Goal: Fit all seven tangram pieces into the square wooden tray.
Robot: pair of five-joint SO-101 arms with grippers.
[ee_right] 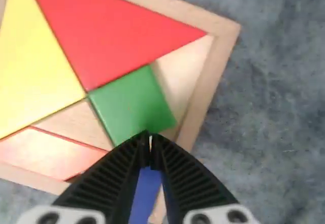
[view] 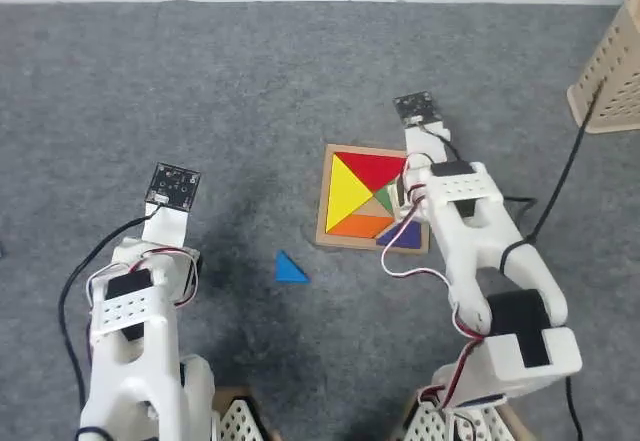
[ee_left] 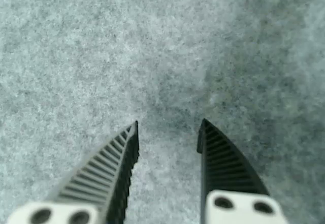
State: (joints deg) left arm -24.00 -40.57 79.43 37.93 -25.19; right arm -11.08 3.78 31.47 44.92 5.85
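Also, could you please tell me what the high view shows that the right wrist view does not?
The high view adds the loose blue triangle on the grey carpet, the left arm and a perforated basket. The right wrist view adds the right jaws shut above a dark blue piece, their tips at the green square, and an empty slot by the rim. Both share the wooden tray, the red triangle and the yellow triangle.

The left arm (view: 135, 331) sits at the lower left of the high view. The left gripper (ee_left: 167, 125) points down, fingers (ee_left: 114, 168) spread. The right arm (view: 475, 231) extends up the right side, and the right gripper (ee_right: 150, 136) has its tips together.
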